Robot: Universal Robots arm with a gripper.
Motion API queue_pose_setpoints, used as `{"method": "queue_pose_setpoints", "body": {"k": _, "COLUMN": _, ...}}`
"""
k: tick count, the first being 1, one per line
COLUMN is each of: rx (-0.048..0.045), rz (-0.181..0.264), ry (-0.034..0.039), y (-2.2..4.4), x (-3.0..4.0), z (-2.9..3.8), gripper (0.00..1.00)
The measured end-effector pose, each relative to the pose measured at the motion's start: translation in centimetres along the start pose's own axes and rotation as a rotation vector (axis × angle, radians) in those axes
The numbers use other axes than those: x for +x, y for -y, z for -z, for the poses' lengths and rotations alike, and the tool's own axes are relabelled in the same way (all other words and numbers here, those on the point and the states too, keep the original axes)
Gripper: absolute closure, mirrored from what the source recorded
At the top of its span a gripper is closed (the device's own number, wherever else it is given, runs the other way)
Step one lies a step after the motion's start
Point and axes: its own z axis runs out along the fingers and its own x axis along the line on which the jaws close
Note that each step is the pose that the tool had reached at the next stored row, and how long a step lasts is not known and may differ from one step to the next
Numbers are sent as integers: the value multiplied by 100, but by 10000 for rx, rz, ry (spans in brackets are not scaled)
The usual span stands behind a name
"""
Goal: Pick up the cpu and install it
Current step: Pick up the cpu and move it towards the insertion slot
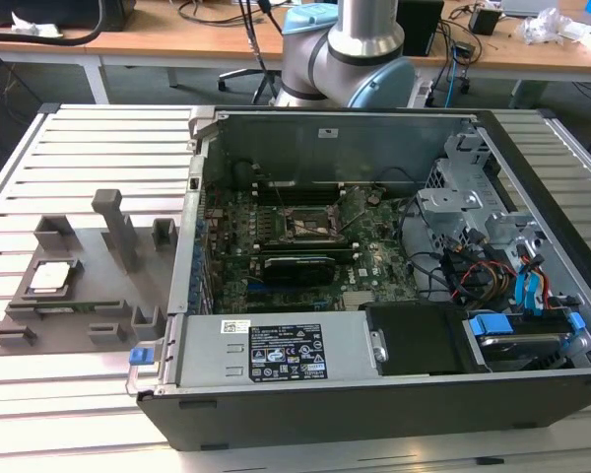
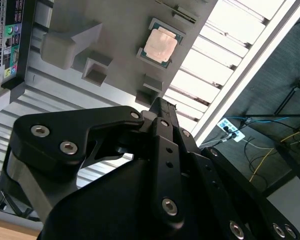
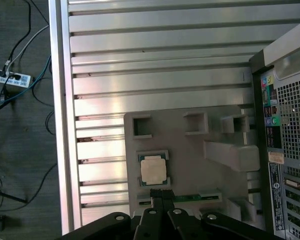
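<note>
- Exterior view's left, mid-height: the cpu [image 1: 54,276], a small flat square chip with a silvery-white top and tan edge, lies in a pocket of a grey plastic fixture tray [image 1: 89,296]. The tray rests on a slatted aluminium table [image 1: 98,138].
- Exterior view's centre: an open black computer case [image 1: 374,414] holds a green motherboard [image 1: 374,256]. Its dark square metal socket frame [image 1: 310,225] is well apart from the chip.
- Exterior view's top centre: the grey-and-blue robot arm [image 1: 350,49] rises behind the case.
- Progress, as a judgement: pick-up not done and install not begun, since the chip is in its tray pocket and nothing is carried.
- First wrist view: the black gripper [image 3: 161,192] looks down on the tray with its tips drawn together on nothing. The cpu [image 3: 153,169] sits just beside the tips in the frame.
- Second wrist view: seen along the gripper [image 2: 162,102], the cpu [image 2: 160,43] stands clearly apart from the tips, so there is no contact.
- View comparison: the exterior view supplies the socket and case interior. The wrist views supply the gripper-to-chip relation and the chip's squareness in its pocket.
</note>
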Motion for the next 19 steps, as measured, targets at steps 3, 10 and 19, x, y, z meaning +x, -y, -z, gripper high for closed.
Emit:
{"method": "queue_pose_setpoints", "body": {"k": 3, "rx": 0, "rz": 0, "ry": 0, "y": 0, "x": 0, "z": 0, "gripper": 89}}
{"method": "queue_pose_setpoints", "body": {"k": 10, "rx": 1, "rz": 0, "ry": 0, "y": 0, "x": 2, "z": 0, "gripper": 34}}
{"method": "queue_pose_setpoints", "body": {"k": 19, "rx": 296, "rz": 9, "ry": 21, "y": 1, "x": 3, "z": 0, "gripper": 28}}
